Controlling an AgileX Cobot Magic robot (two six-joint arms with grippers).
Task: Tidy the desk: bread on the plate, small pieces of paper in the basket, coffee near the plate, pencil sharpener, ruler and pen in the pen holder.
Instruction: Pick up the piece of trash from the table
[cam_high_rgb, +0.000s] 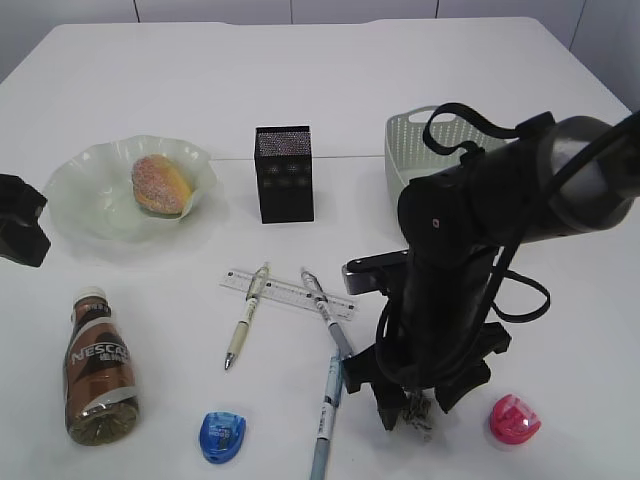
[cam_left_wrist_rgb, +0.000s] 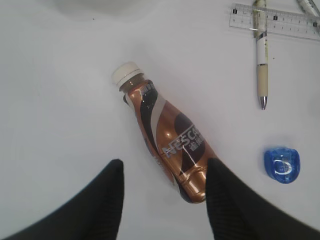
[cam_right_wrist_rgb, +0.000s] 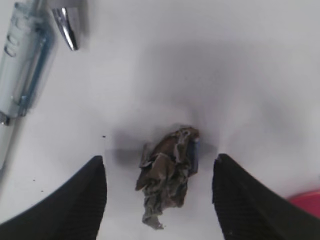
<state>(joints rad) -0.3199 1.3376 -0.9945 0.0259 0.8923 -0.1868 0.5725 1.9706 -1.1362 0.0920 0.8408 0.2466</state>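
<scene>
Desk (cam_high_rgb: 330, 80), white, filling most of the exterior view. Right arm (cam_high_rgb: 480, 230) is reaching down steeply over the front right part of the desk, its cables looping beside the wrist. Right gripper (cam_high_rgb: 410, 415) is pointing at the surface with its fingers (cam_right_wrist_rgb: 80, 200) spread wide on either side of a crumpled scrap of paper (cam_right_wrist_rgb: 167, 172), neither finger touching it. Left gripper (cam_high_rgb: 20, 220) is showing only at the left edge; its fingers (cam_left_wrist_rgb: 107, 200) are standing wide apart above the lower end of the coffee bottle (cam_high_rgb: 98, 365), which is lying on its side near the front left corner. Plate (cam_high_rgb: 125, 185) is sitting toward the left edge with the bread (cam_high_rgb: 160, 183) on it. Basket (cam_high_rgb: 420, 145) is resting toward the back right, partly behind the arm. Pen holder (cam_high_rgb: 284, 173) is standing upright mid-desk. Ruler (cam_high_rgb: 288, 292) is lying in front of it, crossed by two pens (cam_high_rgb: 245, 318); a third pen (cam_high_rgb: 327, 420) is lying near the front edge. Blue sharpener (cam_high_rgb: 221, 436) is sitting at the front edge, pink sharpener (cam_high_rgb: 514, 420) just right of the right gripper.
</scene>
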